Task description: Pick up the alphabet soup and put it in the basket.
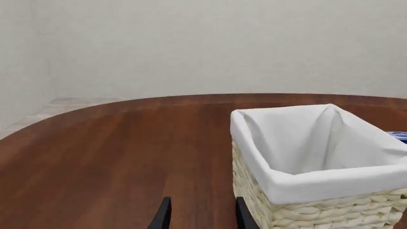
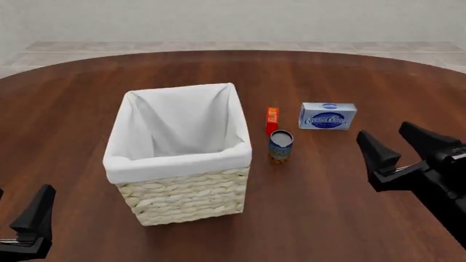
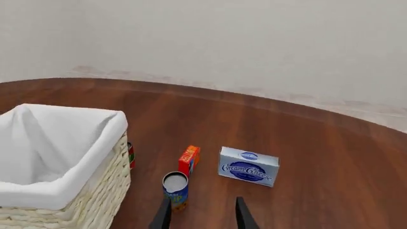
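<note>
The alphabet soup [image 2: 280, 146] is a small can with a blue and orange label and a grey top. It stands upright just right of the basket [image 2: 182, 199], apart from it. The basket is a large cream wicker one with a white lining, and nothing shows inside it. My right gripper [image 2: 396, 146] is open and empty, right of the can and nearer me. In the right wrist view the can [image 3: 175, 190] lies just ahead of the open gripper [image 3: 202, 217], next to the basket [image 3: 102, 200]. My left gripper [image 2: 16, 213] is open at the front left corner. In the left wrist view it [image 1: 202, 218] is beside the basket [image 1: 330, 181].
A small red-orange box [image 2: 272, 120] stands just behind the can. A blue-and-white cream cheese box [image 2: 327, 115] lies to its right. A small red-and-green item [image 3: 131, 155] shows beside the basket's far side in the right wrist view. The brown table [image 2: 350, 218] is round.
</note>
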Controlling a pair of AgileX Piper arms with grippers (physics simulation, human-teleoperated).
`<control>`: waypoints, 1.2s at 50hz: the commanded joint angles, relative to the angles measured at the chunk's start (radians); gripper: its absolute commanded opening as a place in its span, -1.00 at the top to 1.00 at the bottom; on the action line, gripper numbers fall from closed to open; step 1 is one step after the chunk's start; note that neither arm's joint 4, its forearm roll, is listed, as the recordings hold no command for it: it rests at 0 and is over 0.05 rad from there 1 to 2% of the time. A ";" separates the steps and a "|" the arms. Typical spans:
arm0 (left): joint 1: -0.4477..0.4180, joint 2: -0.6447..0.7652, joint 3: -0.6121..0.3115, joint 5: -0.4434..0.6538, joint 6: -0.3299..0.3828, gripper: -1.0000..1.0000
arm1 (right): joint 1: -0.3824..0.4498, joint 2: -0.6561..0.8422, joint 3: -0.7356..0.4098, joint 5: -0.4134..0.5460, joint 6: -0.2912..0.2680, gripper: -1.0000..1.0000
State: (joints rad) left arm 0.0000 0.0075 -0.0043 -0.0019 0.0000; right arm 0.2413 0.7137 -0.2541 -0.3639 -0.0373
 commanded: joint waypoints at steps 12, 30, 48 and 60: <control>0.000 0.000 0.000 0.000 0.000 -1.00 | 0.035 0.511 -0.287 -0.019 -0.117 -1.00; 0.000 0.000 0.000 0.000 0.000 -1.00 | 0.029 0.739 -0.409 -0.001 -0.115 -1.00; 0.000 0.000 0.000 0.000 0.000 -1.00 | 0.035 0.857 -0.451 -0.024 -0.089 -1.00; 0.000 0.000 0.000 0.000 0.000 -1.00 | 0.063 0.915 -0.488 -0.022 -0.072 -1.00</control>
State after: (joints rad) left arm 0.0000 0.0075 -0.0043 -0.0019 0.0000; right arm 0.2920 1.5752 -0.7119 -0.3844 -0.1202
